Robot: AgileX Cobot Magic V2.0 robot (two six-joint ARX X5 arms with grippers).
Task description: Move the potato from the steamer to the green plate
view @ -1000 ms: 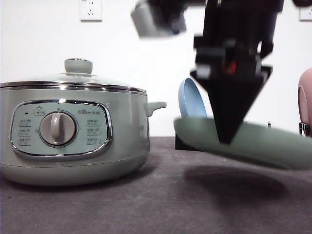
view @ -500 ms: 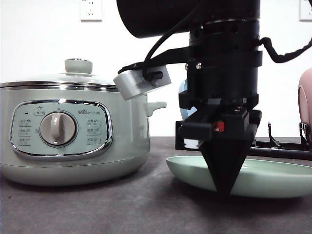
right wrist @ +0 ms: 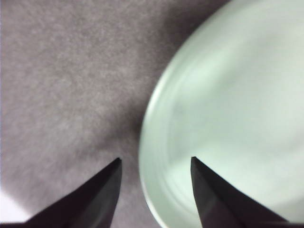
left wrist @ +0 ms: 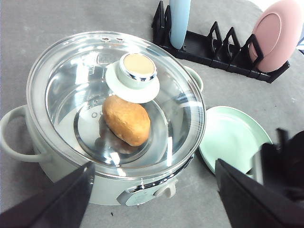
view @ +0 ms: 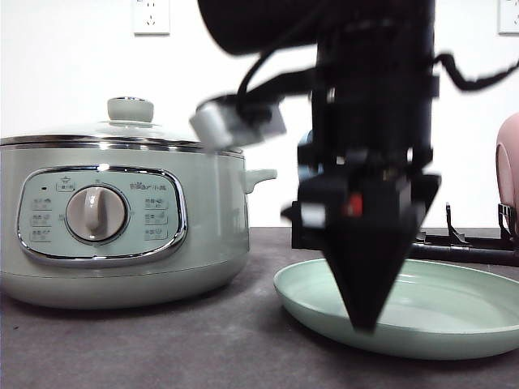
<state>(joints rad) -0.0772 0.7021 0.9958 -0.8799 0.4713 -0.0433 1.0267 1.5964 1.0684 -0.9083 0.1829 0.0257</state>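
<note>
Potato [left wrist: 126, 119] lies inside the steamer [view: 122, 223], on its metal bottom, and it is seen through the glass lid [left wrist: 116, 99], which is closed on the pot. The green knob [view: 130, 109] of the lid stands just over the potato in the left wrist view. The steamer stands on the dark grey bench [view: 162, 340], at the left side in the front view.

The green plate [view: 438, 312] lies flat on the bench, just beside the steamer on its right. The right tool [right wrist: 154, 164] is over the near left rim of this plate. Its fingers [right wrist: 102, 194] are apart, one on each side of the rim, and whether they touch it I cannot tell.

The left tool [left wrist: 154, 187] is above the steamer, its two fingers spread wide, and it holds nothing.

Behind the steamer a black rack [left wrist: 218, 45] carries a blue plate [left wrist: 179, 21] and a pink dish [left wrist: 275, 35], both standing upright.
</note>
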